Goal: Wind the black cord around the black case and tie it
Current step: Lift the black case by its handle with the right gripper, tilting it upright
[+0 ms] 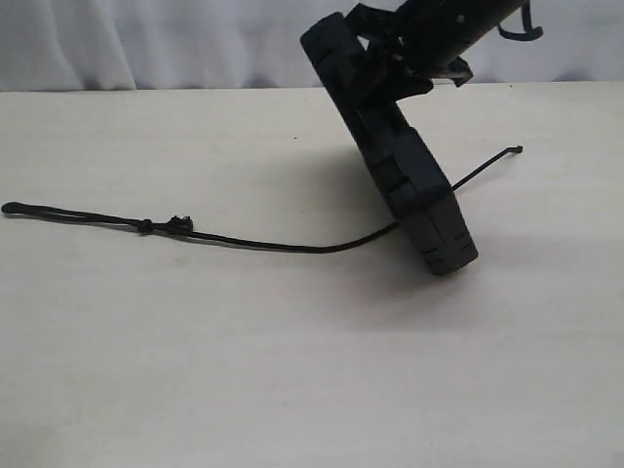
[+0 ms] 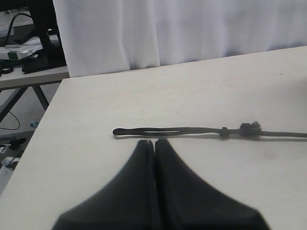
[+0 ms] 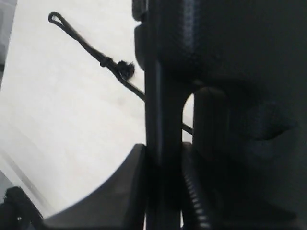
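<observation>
Right, right gripper [image 3: 163, 146] first: the jaws are clamped on the thin handle-slot edge of the black case [image 3: 240, 72], which fills the space just beyond them. Past the case, the black cord [image 3: 86, 45] is seen lying on the table [image 1: 292, 370]. It passes under the tipped case and comes out on the other side. On the left gripper [image 2: 153, 141] the jaws are pressed together with nothing held. The cord's end loop [image 2: 129, 131] lies just ahead of the tips, untouched, with the knot [image 2: 224, 131] and frayed tuft [image 2: 249, 127] further along the cord. Risks, as judged: the case is pinched by one narrow edge only, so it could pivot or slip in the jaws. If its lower corner drags, the cord could be pulled out from under it or pushed off centre. The case's long axis is steeply tilted, handle end up in the jaws, opposite corner apparently resting on the table. The cord's long axis is laid across the table, crosswise to the case, loop end toward the left gripper.
</observation>
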You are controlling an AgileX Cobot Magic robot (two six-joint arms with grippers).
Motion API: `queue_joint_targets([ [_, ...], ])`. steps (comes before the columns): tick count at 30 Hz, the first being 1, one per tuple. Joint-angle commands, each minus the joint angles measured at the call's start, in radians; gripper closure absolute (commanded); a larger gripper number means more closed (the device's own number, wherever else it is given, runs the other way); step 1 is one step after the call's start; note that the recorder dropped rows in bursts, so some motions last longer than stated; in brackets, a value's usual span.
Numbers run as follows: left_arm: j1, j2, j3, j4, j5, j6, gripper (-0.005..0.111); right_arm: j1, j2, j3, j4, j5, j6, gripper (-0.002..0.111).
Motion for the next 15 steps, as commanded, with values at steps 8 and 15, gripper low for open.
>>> queue_joint_targets([
  [8, 0.0, -0.002, 0.003, 0.0, -0.012, -0.001, 0.107, -0.177, 0.097, -0.003, 0.222, -0.015, -0.139, 0.104],
  [15, 0.0, -0.002, 0.003, 0.0, -0.012, -0.001, 0.107, -0.141, 0.102, -0.003, 0.449, -0.015, -0.211, 0.104],
])
